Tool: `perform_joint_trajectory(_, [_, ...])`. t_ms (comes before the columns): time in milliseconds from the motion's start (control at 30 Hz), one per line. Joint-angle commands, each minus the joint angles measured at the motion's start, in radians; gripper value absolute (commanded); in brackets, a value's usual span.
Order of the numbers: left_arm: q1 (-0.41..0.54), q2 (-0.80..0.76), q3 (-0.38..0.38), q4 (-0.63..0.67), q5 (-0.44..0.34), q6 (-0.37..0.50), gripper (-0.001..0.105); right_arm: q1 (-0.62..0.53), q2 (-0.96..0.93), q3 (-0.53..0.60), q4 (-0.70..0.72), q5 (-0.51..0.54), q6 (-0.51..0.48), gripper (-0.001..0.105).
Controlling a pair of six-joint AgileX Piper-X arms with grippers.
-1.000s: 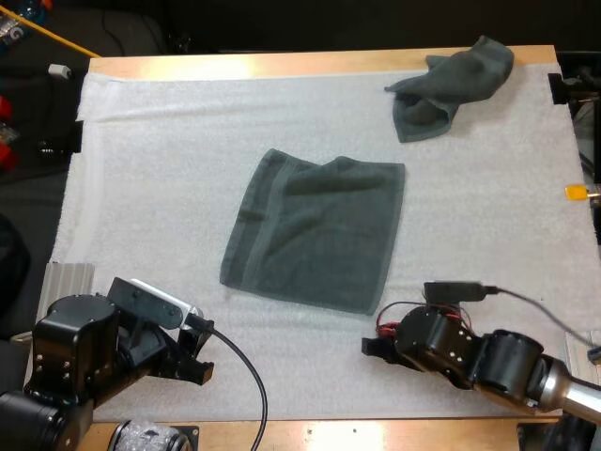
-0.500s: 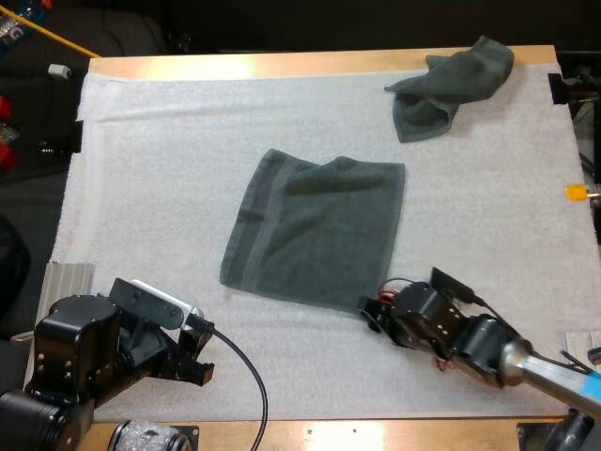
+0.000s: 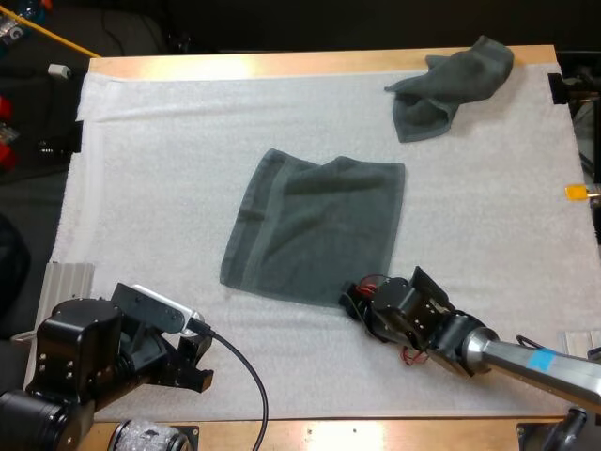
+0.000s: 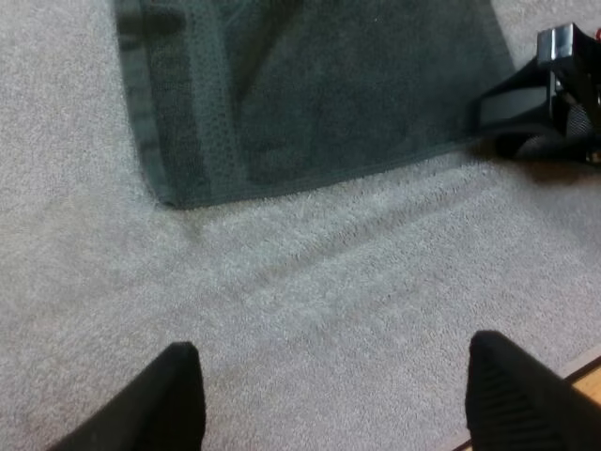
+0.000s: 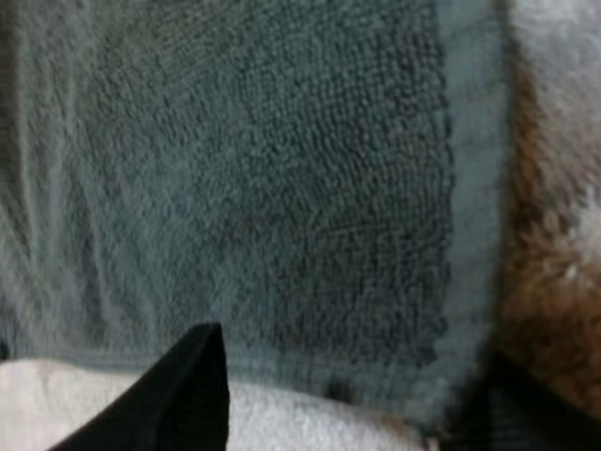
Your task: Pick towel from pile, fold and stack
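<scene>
Towel corner sits before my right gripper, spread wide, so I must go low and pinch one layer.

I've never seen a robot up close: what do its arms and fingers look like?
The left arm is chunky rounded black joints; the right arm adds a silvery tube with a blue mark. Each ends in two black fingers.

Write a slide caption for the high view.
Right gripper at the near right corner of the flat towel, left gripper hovering over the mat, crumpled towel at the far right.
</scene>
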Motion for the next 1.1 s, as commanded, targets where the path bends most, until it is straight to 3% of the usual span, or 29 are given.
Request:
perform_joint_trajectory(0, [-0.003, -0.005, 0.000, 0.006, -0.009, -0.008, 0.058, -0.004, 0.008, 0.000, -0.003, 0.000, 0.006, 0.046])
perform_joint_trajectory(133, [-0.003, -0.005, 0.000, 0.006, -0.009, -0.008, 0.058, -0.004, 0.007, 0.000, -0.007, 0.012, 0.006, 0.038])
perform_joint_trajectory(667, [-0.003, -0.005, 0.000, 0.006, -0.009, -0.002, 0.058, -0.004, -0.024, 0.000, 0.042, 0.151, -0.001, 0.037])
perform_joint_trajectory(967, [-0.003, -0.005, 0.000, 0.004, -0.009, -0.002, 0.058, -0.004, -0.030, 0.000, 0.045, 0.152, -0.002, 0.037])
perform_joint_trajectory(1067, [-0.003, -0.005, 0.000, 0.004, -0.009, -0.002, 0.058, -0.004, -0.030, 0.000, 0.045, 0.149, -0.002, 0.030])
